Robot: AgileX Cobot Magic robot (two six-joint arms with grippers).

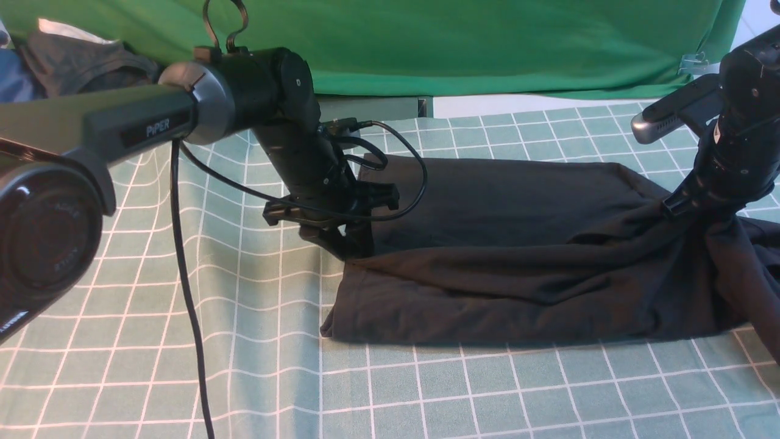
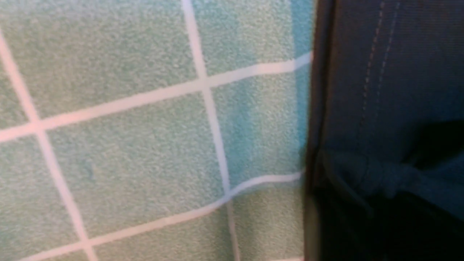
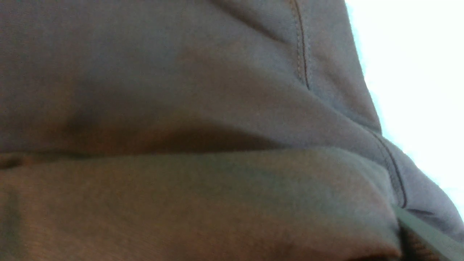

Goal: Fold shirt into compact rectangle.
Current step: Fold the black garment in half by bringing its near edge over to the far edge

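The right gripper (image 1: 684,210) is closed on the shirt (image 1: 499,256). Its tips are buried in black fabric at the shirt's right end, and folds rise to a peak where it pinches. In the right wrist view, dark fabric with a stitched seam fills nearly the whole frame.

The left gripper (image 1: 352,239) points down at the shirt's left edge. Its jaws are dark against dark fabric, so I cannot tell whether they are open or closed. The left wrist view shows a straight, double-stitched edge of the shirt lying beside bare tablecloth (image 2: 127,145).

The shirt lies across the middle of the tablecloth as a long band, doubled over. Its near edge is rounded and rumpled, and its right end is bunched and spills toward the right. The tablecloth is pale green with a white grid.

A black cable (image 1: 186,274) hangs from the left arm. Behind is a green backdrop (image 1: 487,42), and a grey garment (image 1: 85,61) sits at the far left.
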